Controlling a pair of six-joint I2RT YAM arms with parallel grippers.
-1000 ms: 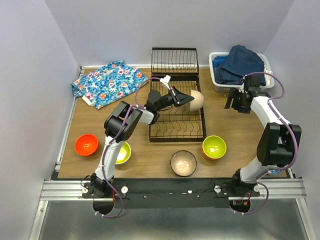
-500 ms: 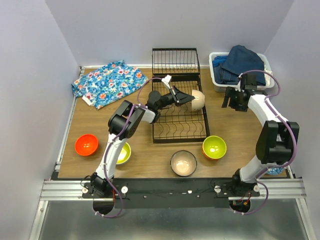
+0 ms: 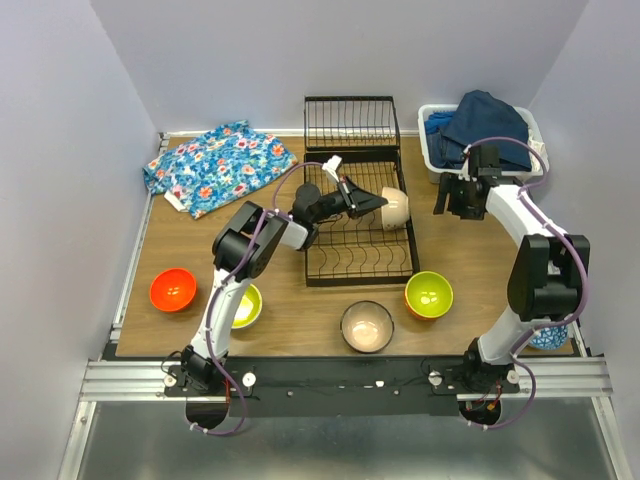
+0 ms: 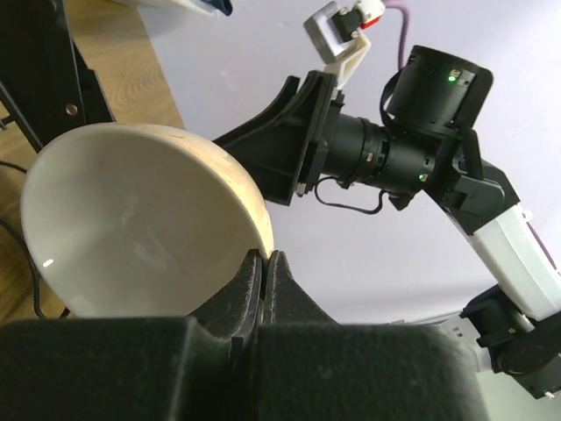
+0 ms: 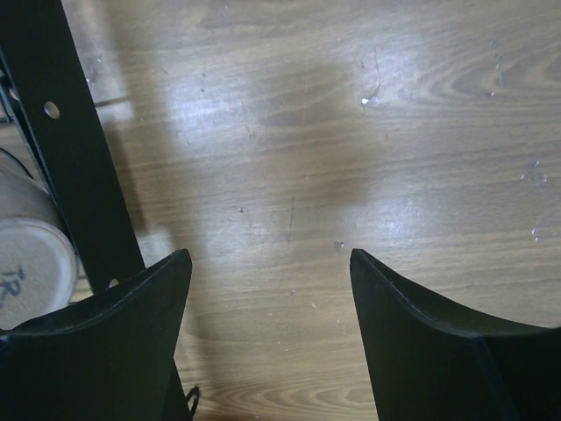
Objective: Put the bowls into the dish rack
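Observation:
My left gripper (image 3: pixel 377 203) is shut on the rim of a beige bowl (image 3: pixel 397 206) and holds it on edge over the right side of the black wire dish rack (image 3: pixel 340 262). In the left wrist view the fingertips (image 4: pixel 279 267) pinch the bowl's rim (image 4: pixel 131 237). My right gripper (image 3: pixel 452 199) is open and empty over bare wood just right of the rack, fingers (image 5: pixel 412 298) wide apart. On the table sit a red-orange bowl (image 3: pixel 173 289), a yellow-green bowl (image 3: pixel 246 306) partly behind my left arm, a lime bowl (image 3: pixel 428 294) and a dark bowl with beige inside (image 3: pixel 367 326).
The rack's hinged end panel (image 3: pixel 350 122) stands up at the back. A white bin of blue clothes (image 3: pixel 478 132) is at back right, a floral cloth (image 3: pixel 217 165) at back left. The rack's black edge (image 5: pixel 70 132) shows left of my right fingers.
My right gripper has moved left and toward the rack's right side. My left gripper has shifted the beige bowl slightly lower over the rack.

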